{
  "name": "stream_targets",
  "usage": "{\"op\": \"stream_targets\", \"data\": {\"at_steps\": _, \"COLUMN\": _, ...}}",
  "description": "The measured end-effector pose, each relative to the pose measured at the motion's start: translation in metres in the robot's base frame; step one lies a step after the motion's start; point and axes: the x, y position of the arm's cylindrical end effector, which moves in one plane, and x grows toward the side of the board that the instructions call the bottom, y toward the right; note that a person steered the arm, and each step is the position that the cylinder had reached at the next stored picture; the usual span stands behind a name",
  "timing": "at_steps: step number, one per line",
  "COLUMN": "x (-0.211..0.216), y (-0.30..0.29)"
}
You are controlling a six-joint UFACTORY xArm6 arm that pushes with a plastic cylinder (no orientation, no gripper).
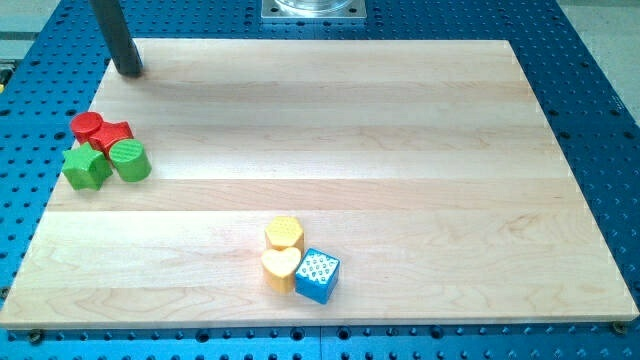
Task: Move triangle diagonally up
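My tip (129, 72) rests on the wooden board (350, 120) at its top left corner. Below it, at the view's left edge, four blocks touch in a cluster: a red cylinder (87, 125), a red star-like block (114, 133), a green star-like block (86, 168) and a green cylinder (130, 160). My tip is well above this cluster, apart from it. Near the bottom middle a yellow hexagon (284, 233), a yellow heart (281, 268) and a blue cube (317, 275) touch each other. I cannot make out a triangle among the blocks.
A blue perforated table (590, 120) surrounds the board on all sides. A metal mount plate (313, 9) sits at the view's top middle, beyond the board's top edge.
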Motion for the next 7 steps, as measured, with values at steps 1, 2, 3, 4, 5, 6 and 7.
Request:
{"op": "stream_targets", "data": {"at_steps": 1, "x": 0.010, "y": -0.016}}
{"op": "stream_targets", "data": {"at_steps": 2, "x": 0.015, "y": -0.035}}
{"op": "stream_targets", "data": {"at_steps": 3, "x": 0.003, "y": -0.034}}
{"op": "stream_targets", "data": {"at_steps": 4, "x": -0.050, "y": -0.034}}
{"op": "stream_targets", "data": {"at_steps": 5, "x": -0.051, "y": -0.034}}
{"op": "stream_targets", "data": {"at_steps": 6, "x": -0.051, "y": -0.007}}
{"op": "stream_targets", "data": {"at_steps": 7, "x": -0.014, "y": 0.100}}
